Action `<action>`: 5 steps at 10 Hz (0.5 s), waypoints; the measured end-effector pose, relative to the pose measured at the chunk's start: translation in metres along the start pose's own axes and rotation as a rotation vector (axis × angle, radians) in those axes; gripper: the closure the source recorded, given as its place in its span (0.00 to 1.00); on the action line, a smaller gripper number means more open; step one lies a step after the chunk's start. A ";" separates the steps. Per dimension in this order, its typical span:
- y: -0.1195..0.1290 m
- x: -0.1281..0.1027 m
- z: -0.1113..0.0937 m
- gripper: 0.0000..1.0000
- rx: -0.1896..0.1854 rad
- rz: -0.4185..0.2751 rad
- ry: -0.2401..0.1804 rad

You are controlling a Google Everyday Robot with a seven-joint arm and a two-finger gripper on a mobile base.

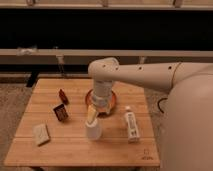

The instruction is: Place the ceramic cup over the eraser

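Observation:
The white ceramic cup (93, 129) stands on the wooden table (75, 147), near the middle front. My gripper (92, 115) reaches down from the white arm (135, 75) right over the cup's top, its tips some way above the rim. The eraser (61, 112), a small dark block with a reddish face, lies to the left of the cup, apart from it.
A white labelled bottle (131, 125) lies right of the cup. An orange-rimmed bowl (113, 101) sits behind the cup, under the arm. A small dark red item (63, 96) lies behind the eraser. A pale beige block (41, 134) lies at front left.

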 end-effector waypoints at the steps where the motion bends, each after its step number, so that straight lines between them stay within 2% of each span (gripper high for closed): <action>1: 0.000 0.000 0.000 0.28 0.000 0.000 0.000; 4: 0.000 0.001 0.001 0.28 0.004 -0.002 0.001; 5: 0.003 0.002 0.001 0.28 0.033 -0.016 -0.016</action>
